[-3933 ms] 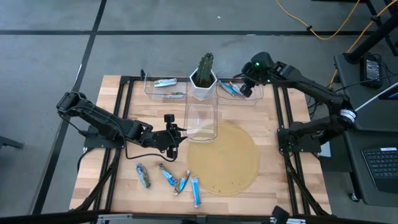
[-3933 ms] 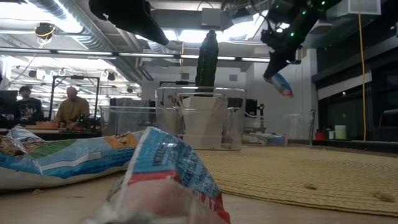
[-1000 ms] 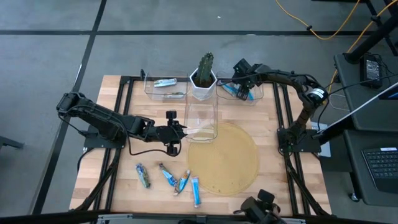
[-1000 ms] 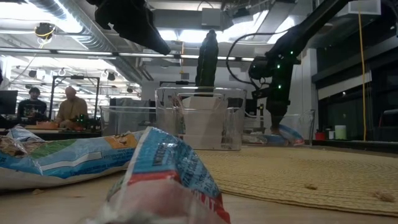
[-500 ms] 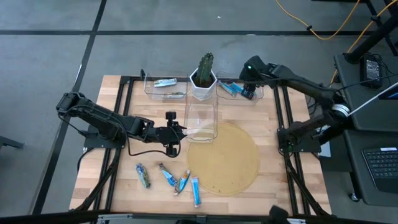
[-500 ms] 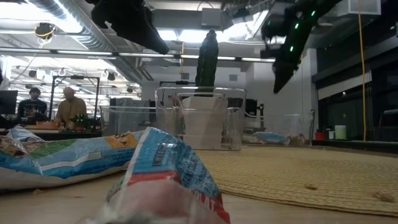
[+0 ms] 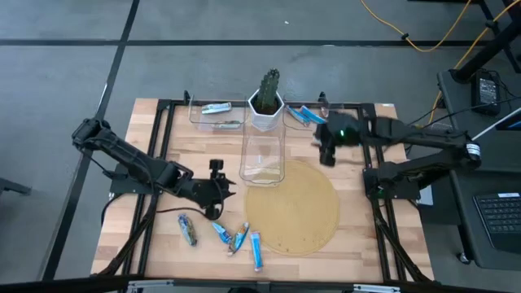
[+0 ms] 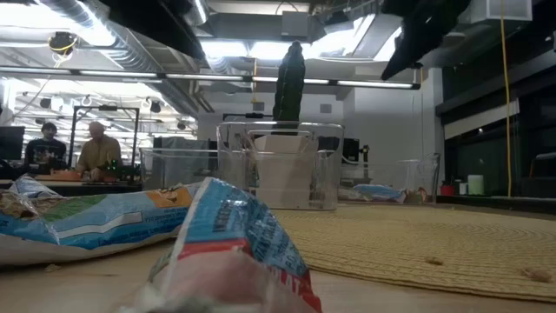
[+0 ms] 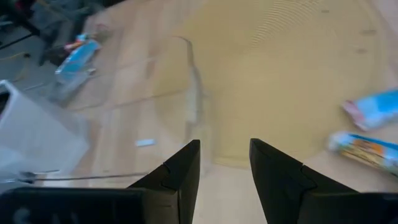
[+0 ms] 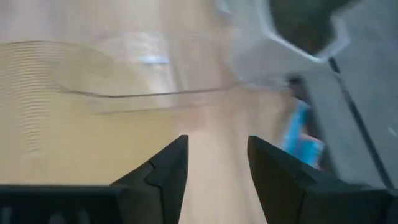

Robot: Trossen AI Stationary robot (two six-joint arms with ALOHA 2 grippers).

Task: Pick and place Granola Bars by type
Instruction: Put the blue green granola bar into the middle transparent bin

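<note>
Your right gripper has left the rear right bin and now sits empty, fingers spread, over the table just beyond the round mat; the blue bar lies in that bin behind it. Your left gripper, fingers parted and empty, has shifted nearer the four loose Granola Bars at the front.

Bright blue Granola Bars, green cactus, tan ribbed mat, w/ black arms.

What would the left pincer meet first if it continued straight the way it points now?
Probably the clear bin directly ahead of the open left pincer; the round mat lies beside it. Depth is hard to judge.
</note>
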